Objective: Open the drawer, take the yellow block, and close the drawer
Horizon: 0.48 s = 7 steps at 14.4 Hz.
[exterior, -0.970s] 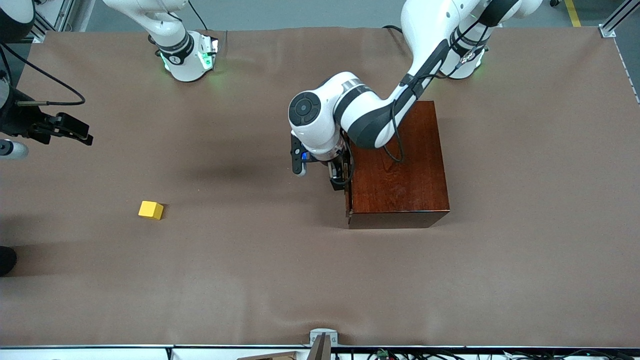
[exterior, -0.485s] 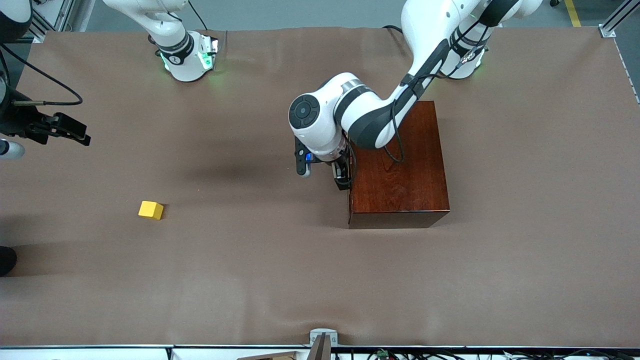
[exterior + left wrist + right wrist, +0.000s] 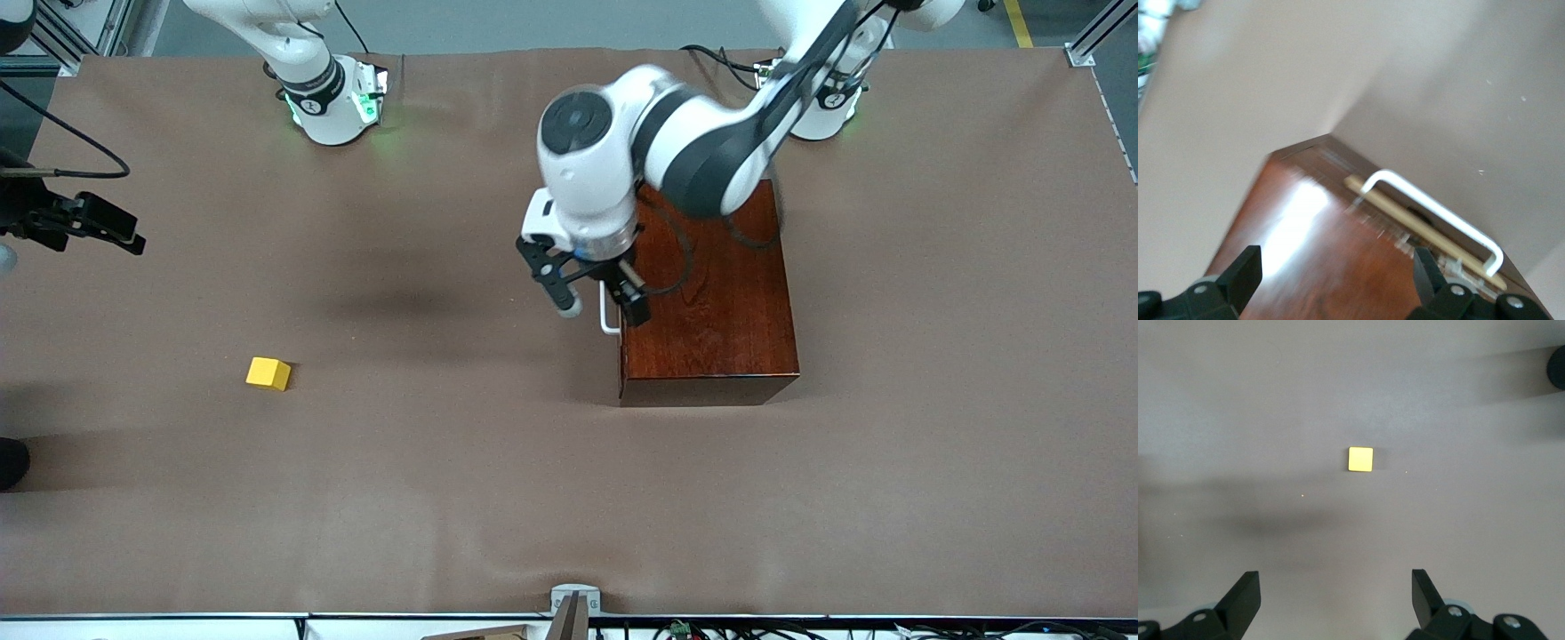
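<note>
I saw the left pincer (image 3: pixel 597 304) spread wide, holding nothing, over the handle (image 3: pixel 605 316) of the drawer (image 3: pixel 1425 230), which sat shut in its reddish-brown box (image 3: pixel 711 311). The yellow block (image 3: pixel 268 373) lay on the desk (image 3: pixel 444 498) toward the right arm's end, well apart from the box. The right pincer (image 3: pixel 1331 603) waited, spread, in the air over the block.

Drawer (image 3: pixel 620 342) shut; yellow block (image 3: pixel 268 373) on table.

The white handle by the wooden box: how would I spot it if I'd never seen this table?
Find the dark reddish-brown wooden box on the brown table. On its side facing the right arm's end sits a white U-shaped bar, the handle of its shut drawer. The open left gripper hangs just above it; nothing else there is white and thin.
</note>
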### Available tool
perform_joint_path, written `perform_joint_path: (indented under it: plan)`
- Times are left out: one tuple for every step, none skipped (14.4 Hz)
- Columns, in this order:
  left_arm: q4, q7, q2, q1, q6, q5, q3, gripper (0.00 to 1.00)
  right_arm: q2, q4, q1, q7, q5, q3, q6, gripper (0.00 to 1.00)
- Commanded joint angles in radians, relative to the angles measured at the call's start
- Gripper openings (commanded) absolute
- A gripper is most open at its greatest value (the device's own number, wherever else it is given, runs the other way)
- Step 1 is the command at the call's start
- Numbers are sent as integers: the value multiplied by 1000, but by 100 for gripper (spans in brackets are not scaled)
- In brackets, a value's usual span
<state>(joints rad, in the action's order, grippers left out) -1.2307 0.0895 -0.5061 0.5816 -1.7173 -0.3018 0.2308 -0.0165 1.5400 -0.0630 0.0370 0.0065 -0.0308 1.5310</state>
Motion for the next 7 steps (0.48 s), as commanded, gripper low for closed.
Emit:
perform_joint_path:
  plan:
    - [-41, -114, 139, -107, 98, 59, -4, 100, 13, -4, -20, 18, -14, -17, -15, 100]
    - [-42, -120, 174, -165, 144, 78, -4, 100, 13, -6, -20, 18, -13, -17, -15, 100]
    - [-50, -122, 208, -224, 187, 96, -4, 100, 13, -6, -20, 18, -13, -17, -15, 100]
    - [-50, -125, 233, -292, 212, 121, -4, 100, 13, -6, -20, 18, -13, -17, -15, 100]
    - [-50, -123, 250, -355, 225, 142, -1, 100, 12, -6, -20, 18, -11, -17, -15, 100]
    - [-50, -120, 261, -415, 241, 177, 1, 100, 12, -6, -20, 18, -11, -17, -15, 100]
    - [-50, -122, 270, -469, 269, 202, 2, 100, 12, -6, -20, 18, -11, -17, -15, 100]
